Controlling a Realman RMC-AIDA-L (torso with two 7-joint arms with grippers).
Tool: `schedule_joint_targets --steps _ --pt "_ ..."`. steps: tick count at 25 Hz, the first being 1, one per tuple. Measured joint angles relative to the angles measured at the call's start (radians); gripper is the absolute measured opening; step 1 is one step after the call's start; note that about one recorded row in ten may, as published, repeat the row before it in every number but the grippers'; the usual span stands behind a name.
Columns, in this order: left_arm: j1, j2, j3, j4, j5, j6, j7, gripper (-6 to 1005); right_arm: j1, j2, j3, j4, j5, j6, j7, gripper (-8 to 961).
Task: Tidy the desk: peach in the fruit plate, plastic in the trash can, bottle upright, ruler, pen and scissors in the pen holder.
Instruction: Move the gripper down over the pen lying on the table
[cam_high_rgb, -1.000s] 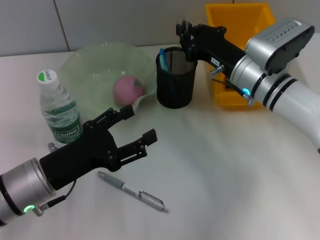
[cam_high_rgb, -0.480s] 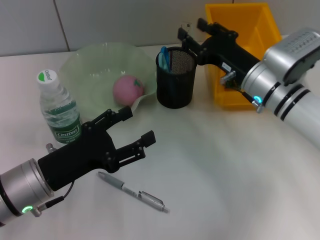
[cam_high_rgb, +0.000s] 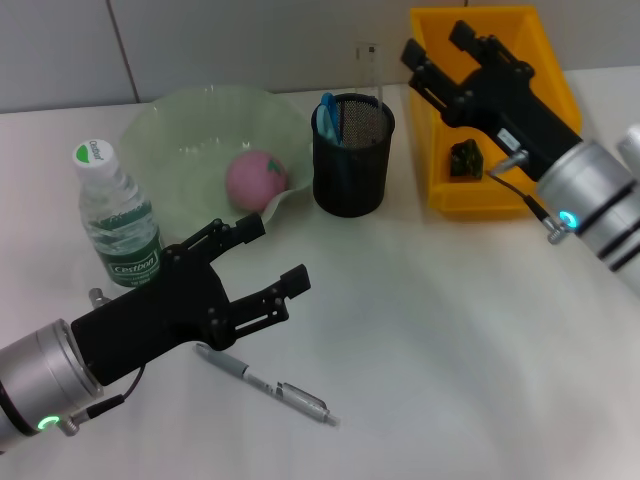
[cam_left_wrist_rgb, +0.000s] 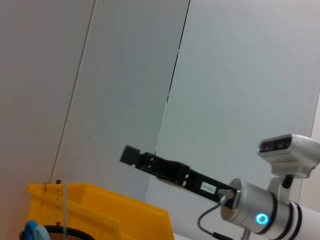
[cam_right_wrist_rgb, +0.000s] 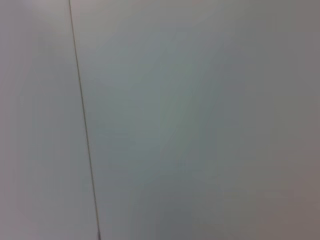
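At ten o'clock, the peach (cam_high_rgb: 257, 177) is seen in the fruit plate (cam_high_rgb: 190, 130) beside the upright bottle (cam_high_rgb: 118, 220); ruler (cam_high_rgb: 370, 68) and scissors (cam_high_rgb: 326, 113) are held by the pen holder (cam_high_rgb: 351, 160). At six o'clock the pen (cam_high_rgb: 266, 383) is left lying, just beside the left gripper (cam_high_rgb: 272, 262), spread wide; the right gripper (cam_high_rgb: 440, 45), at one o'clock over the trash can (cam_high_rgb: 545, 62), is seen parted and empty

The surface (cam_high_rgb: 450, 340) lies bare ahead of and to the right of the pen (cam_high_rgb: 265, 384). The left claw (cam_high_rgb: 255, 260), fingers spread, hangs well above the table, by the pen's far left end. Bottle (cam_high_rgb: 118, 220), plate (cam_high_rgb: 190, 140) and holder (cam_high_rgb: 352, 155) line the far side; the right claw (cam_high_rgb: 440, 50) hovers above the bin (cam_high_rgb: 545, 60).
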Motion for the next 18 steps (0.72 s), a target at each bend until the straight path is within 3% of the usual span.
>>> schedule_joint_targets --steps 7,10,11,14,18 --pt "0.002 0.015 -0.003 -0.004 0.014 0.023 -0.004 862 -0.101 -0.004 -0.058 -0.068 -0.052 -0.173 0.163 717" --pt "0.006 0.018 -0.031 -0.001 0.058 0.028 -0.015 862 -0.147 -0.004 -0.124 -0.15 -0.087 -0.211 0.313 716" --pt "0.008 0.018 -0.05 0.0 0.084 0.033 -0.023 862 -0.18 -0.006 -0.187 -0.217 -0.103 -0.238 0.412 716" --pt "0.008 0.02 -0.074 0.002 0.116 0.036 -0.035 862 -0.211 -0.007 -0.244 -0.275 -0.108 -0.263 0.479 716" --pt "-0.003 0.032 -0.148 0.014 0.239 0.047 -0.09 862 -0.286 -0.017 -0.337 -0.451 -0.197 -0.347 0.632 716"
